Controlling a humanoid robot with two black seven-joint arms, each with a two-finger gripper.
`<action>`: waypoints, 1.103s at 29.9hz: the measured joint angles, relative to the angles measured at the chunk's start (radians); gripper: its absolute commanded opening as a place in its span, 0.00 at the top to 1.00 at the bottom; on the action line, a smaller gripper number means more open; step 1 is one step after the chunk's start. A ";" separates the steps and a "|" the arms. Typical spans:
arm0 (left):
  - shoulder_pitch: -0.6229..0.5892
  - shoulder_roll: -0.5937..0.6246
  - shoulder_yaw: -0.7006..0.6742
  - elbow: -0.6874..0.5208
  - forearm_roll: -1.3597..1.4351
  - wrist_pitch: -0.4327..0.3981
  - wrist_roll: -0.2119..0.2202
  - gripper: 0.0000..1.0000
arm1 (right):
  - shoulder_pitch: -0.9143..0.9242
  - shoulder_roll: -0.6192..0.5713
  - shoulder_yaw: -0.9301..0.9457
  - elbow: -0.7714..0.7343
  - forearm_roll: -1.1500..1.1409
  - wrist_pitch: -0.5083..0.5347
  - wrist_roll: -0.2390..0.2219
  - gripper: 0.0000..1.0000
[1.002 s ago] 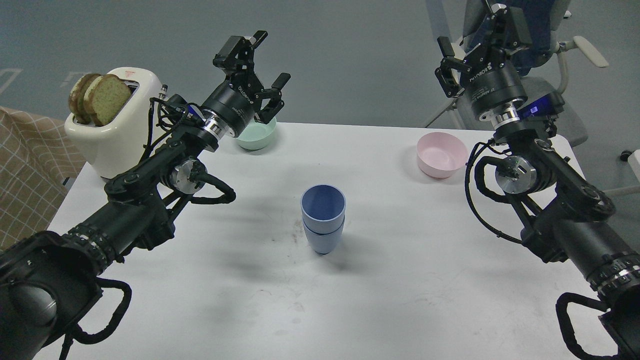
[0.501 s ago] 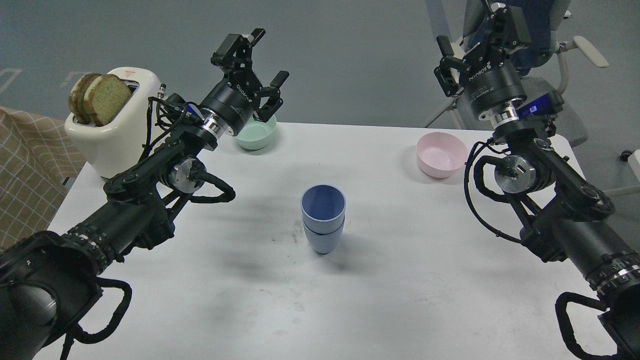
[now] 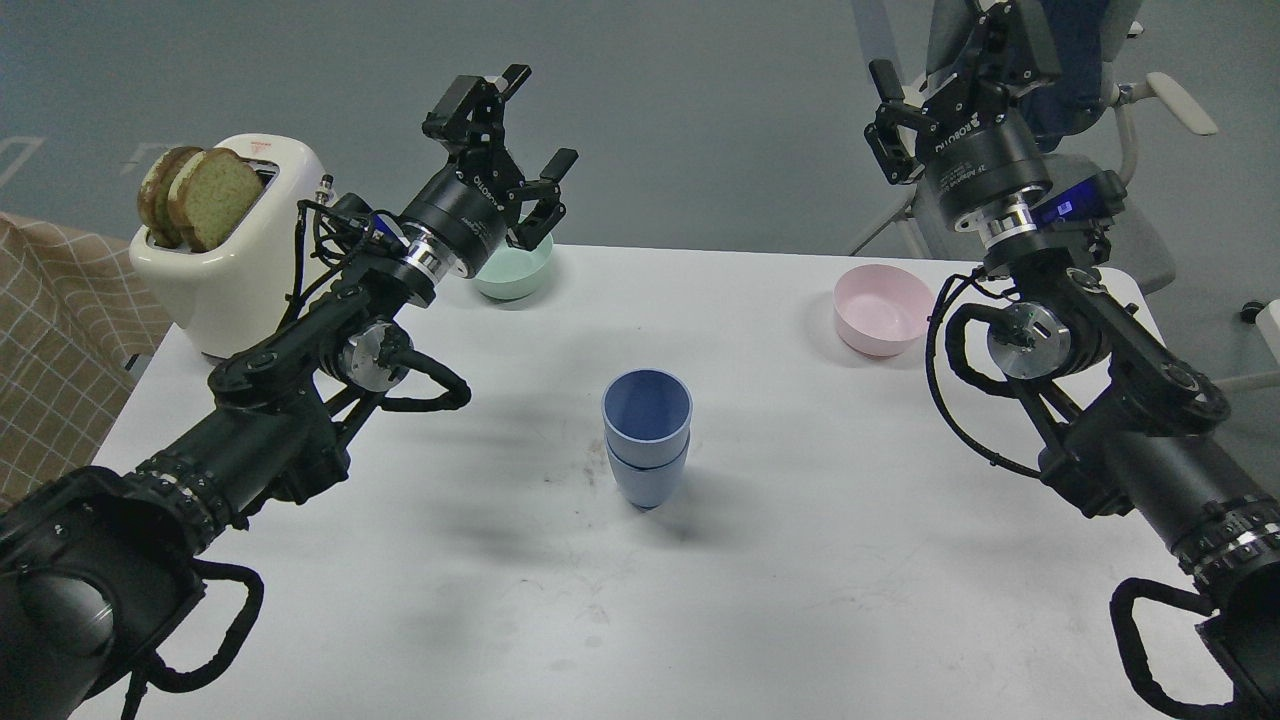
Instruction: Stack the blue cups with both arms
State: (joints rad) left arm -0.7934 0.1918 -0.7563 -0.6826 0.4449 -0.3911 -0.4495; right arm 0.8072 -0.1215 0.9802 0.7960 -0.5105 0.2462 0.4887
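Blue cups (image 3: 646,437) nested, one inside other, upright at table (image 3: 800,600) centre. My left gripper (image 3: 522,135) raised far left, fingers spread, empty. My right gripper (image 3: 950,65) raised far right, spread, empty. Risk: arm swinging low knocks stack over; left elbow near toaster (image 3: 225,250).

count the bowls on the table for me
2. A green bowl sits at the far left of the table, partly behind the left gripper, near the toaster. A pink bowl sits at the far right. No others show.
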 measured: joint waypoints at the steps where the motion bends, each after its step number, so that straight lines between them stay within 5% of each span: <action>1: 0.000 0.000 0.000 0.000 0.000 0.000 0.000 0.02 | 0.000 0.000 0.000 0.000 0.001 -0.001 0.000 0.00; 33: 0.004 -0.004 -0.015 0.000 0.006 0.000 0.000 0.02 | 0.009 0.019 -0.006 0.007 0.001 -0.012 0.000 0.00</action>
State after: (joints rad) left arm -0.7891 0.1882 -0.7714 -0.6827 0.4508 -0.3912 -0.4495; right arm 0.8158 -0.1028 0.9741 0.8028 -0.5094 0.2345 0.4887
